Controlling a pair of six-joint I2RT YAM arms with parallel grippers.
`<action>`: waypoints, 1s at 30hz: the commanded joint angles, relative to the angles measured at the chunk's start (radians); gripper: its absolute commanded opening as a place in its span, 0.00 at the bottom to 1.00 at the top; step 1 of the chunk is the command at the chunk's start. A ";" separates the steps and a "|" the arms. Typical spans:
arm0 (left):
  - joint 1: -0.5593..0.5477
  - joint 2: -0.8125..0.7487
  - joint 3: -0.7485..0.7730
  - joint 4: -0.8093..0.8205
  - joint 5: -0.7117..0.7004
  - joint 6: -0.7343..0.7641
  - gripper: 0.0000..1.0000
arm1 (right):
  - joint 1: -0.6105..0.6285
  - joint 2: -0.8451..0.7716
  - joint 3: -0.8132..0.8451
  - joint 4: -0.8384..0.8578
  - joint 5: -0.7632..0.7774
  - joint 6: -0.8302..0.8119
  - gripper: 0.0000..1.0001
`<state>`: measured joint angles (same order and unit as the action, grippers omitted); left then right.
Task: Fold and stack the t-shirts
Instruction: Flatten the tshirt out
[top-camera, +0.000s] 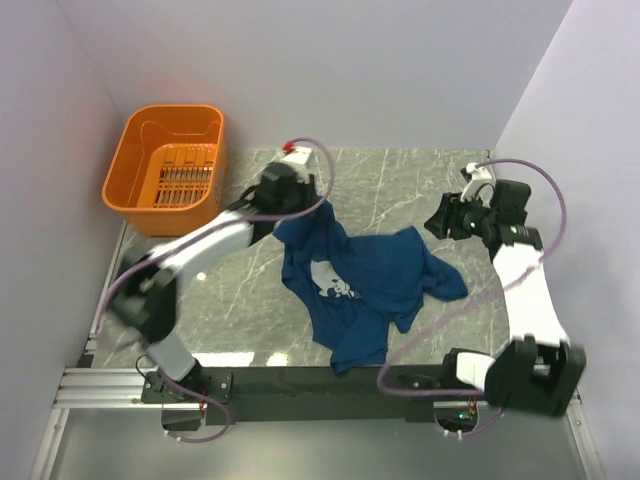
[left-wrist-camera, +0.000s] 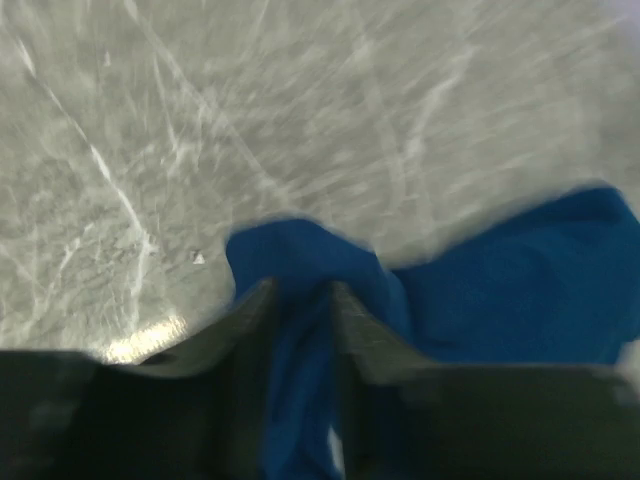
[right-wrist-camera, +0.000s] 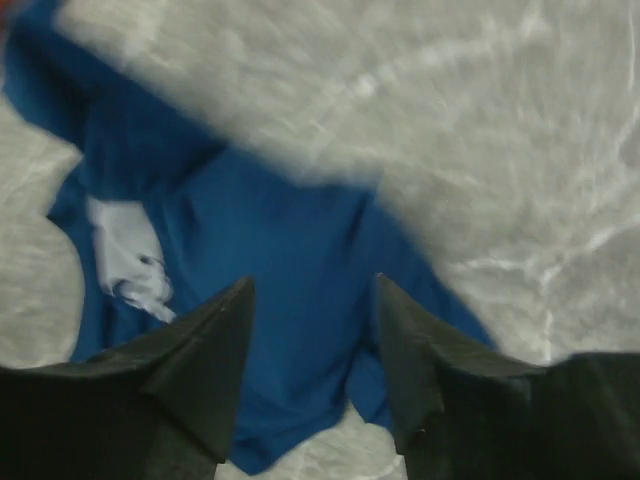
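At the far left of your desk (top-camera: 400, 180) an orange basket (top-camera: 165, 160) sits in the back corner, well apart from the work. Moving right, your left claw (top-camera: 318, 205) is pinched nearly closed on a bunched fold of the t-shirt (top-camera: 370, 285). In the left wrist view the blue cloth (left-wrist-camera: 520, 280) runs up between the two fingers of that claw (left-wrist-camera: 300, 290) and spills out beyond their tips over the marbled surface. From that gripped corner the shirt trails right and toward you, crumpled rather than flat. It lies across the middle of the desk, with one end reaching the near edge. Its pale chest print (top-camera: 335, 285) faces up, partly creased. Further right, your right claw (top-camera: 440, 220) hangs over the desk just beside the shirt's right side, with its fingers spread wide and nothing between them. Through that gap in the right wrist view (right-wrist-camera: 312, 285) you see the blue fabric (right-wrist-camera: 280, 260) below, and the pale print (right-wrist-camera: 125, 255) off to the left.
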<state>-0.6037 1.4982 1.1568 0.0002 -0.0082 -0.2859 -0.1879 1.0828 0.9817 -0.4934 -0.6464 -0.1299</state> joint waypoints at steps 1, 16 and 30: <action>0.009 0.210 0.243 -0.030 -0.065 -0.039 0.40 | -0.004 0.091 0.093 0.056 0.108 -0.014 0.61; 0.007 -0.312 -0.070 -0.155 -0.024 -0.174 0.87 | 0.302 -0.142 -0.167 -0.354 0.038 -0.691 0.81; 0.009 -0.791 -0.623 -0.123 0.065 -0.521 0.87 | 0.628 -0.066 -0.359 -0.177 0.447 -0.387 0.70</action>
<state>-0.5961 0.7242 0.5583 -0.1841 0.0154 -0.7238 0.4065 0.9878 0.6266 -0.7475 -0.2947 -0.5900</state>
